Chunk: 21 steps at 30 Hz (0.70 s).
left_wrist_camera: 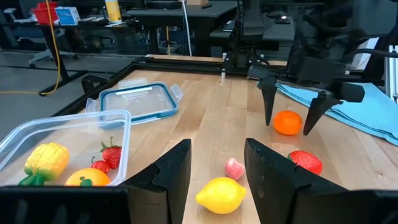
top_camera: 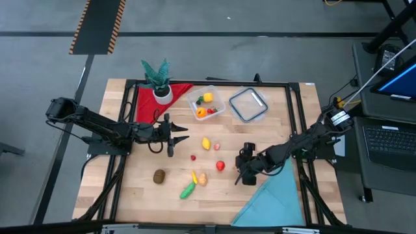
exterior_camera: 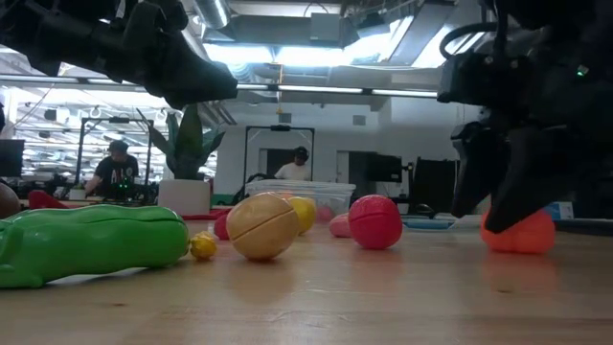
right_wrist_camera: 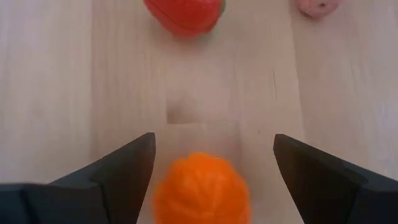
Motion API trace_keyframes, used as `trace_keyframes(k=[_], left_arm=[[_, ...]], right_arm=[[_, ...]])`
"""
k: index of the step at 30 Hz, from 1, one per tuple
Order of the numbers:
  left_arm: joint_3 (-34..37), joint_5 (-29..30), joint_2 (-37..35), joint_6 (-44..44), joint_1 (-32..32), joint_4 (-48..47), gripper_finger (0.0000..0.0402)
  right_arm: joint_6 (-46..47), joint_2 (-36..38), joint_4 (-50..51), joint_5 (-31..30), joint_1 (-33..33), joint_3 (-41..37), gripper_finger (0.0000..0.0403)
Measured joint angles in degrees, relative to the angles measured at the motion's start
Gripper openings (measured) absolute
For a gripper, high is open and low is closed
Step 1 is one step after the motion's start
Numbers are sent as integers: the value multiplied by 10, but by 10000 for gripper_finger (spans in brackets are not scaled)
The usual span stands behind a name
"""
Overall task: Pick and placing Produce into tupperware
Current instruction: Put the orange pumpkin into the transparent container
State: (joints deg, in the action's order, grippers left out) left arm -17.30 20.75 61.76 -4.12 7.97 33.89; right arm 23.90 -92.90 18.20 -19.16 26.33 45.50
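My right gripper (left_wrist_camera: 287, 115) hangs over the table with its fingers spread wide, and an orange (right_wrist_camera: 201, 190) sits on the wood squarely between them, untouched on either side; I have straddled it that way, I judge, so that one straight closing squeeze takes it across its widest part. Just ahead of my fingertips lies a red tomato-like piece (right_wrist_camera: 185, 14), and off to one side beyond it a small pink piece (right_wrist_camera: 317, 6), both far enough clear that closing should not nudge them. The clear container (top_camera: 206, 104) stands well away from this gripper, across the table near the potted plant (top_camera: 158, 80), and already holds a few pieces, yellow, orange and red, so the orange will need a long carry over the scattered fruit. The blue-rimmed lid (top_camera: 248, 104) lies flat beside the container, leaving its mouth free from above. My left gripper (top_camera: 174, 138) waits with its fingers parted and empty, a lemon (left_wrist_camera: 221, 195) and the pink piece on the wood just beyond them, the container close at its side. A blue cloth (top_camera: 273, 198) lies just behind my right gripper.
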Motion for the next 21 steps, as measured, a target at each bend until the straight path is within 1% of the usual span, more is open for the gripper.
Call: trace_keyframes(k=[9, 18, 21], left_arm=[[0, 0, 0, 0, 0, 0, 141], [0, 0, 0, 0, 0, 0, 141], [0, 0, 0, -1, 0, 0, 141]], right_arm=[[15, 0, 16, 102, -16, 0, 328], [-2, 0, 74, 108, -29, 0, 328], [1, 0, 78, 108, -34, 0, 328]])
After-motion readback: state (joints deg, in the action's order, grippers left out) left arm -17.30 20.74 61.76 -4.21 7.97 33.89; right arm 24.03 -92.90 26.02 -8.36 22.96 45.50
